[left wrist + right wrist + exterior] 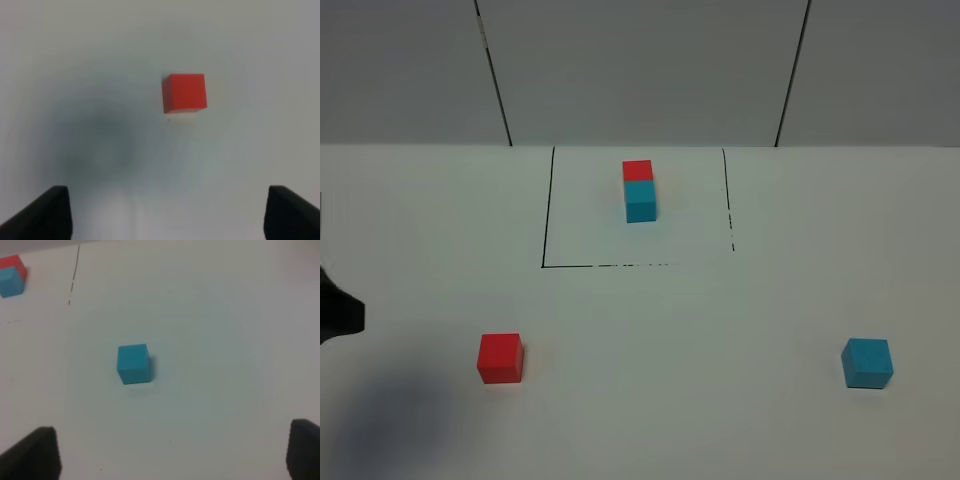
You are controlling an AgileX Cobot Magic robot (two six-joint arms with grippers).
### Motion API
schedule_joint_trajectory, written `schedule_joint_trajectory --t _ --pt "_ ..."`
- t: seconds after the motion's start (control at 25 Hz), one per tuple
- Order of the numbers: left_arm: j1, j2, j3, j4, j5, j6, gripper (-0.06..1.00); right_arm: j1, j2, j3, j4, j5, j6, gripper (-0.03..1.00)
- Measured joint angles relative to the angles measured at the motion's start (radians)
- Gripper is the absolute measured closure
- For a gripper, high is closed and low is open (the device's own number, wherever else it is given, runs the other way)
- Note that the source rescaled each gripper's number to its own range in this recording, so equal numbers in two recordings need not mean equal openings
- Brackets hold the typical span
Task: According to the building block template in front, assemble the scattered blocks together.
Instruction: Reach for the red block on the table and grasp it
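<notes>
On the white table (740,420), the building block template (640,190) sits at twelve o'clock inside black lines (548,210). The red cube (500,358) lies at eight o'clock, untouched ahead of the left gripper (167,212), jaws spread wide and empty. The blue cube (867,362) lies at four o'clock, likewise ahead of the spread, empty right gripper (172,450).

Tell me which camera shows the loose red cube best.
The left wrist view: the loose red cube sits large and unobstructed there. The exterior high view shows it small, toward the left front. The right wrist view misses it, showing only the building block template and the blue cube.
</notes>
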Motion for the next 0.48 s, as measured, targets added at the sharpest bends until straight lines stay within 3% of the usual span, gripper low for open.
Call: schedule_joint_trajectory --t 0.12,0.48 --pt "-0.057 0.096 -0.025 0.033 -0.006 -0.054 0.25 0.0 0.0 0.0 0.0 0.0 0.0 0.16" --pt "-0.306 0.352 -0.036 0.255 -0.126 -0.348 0.25 0.0 0.0 0.0 0.0 0.0 0.0 0.16"
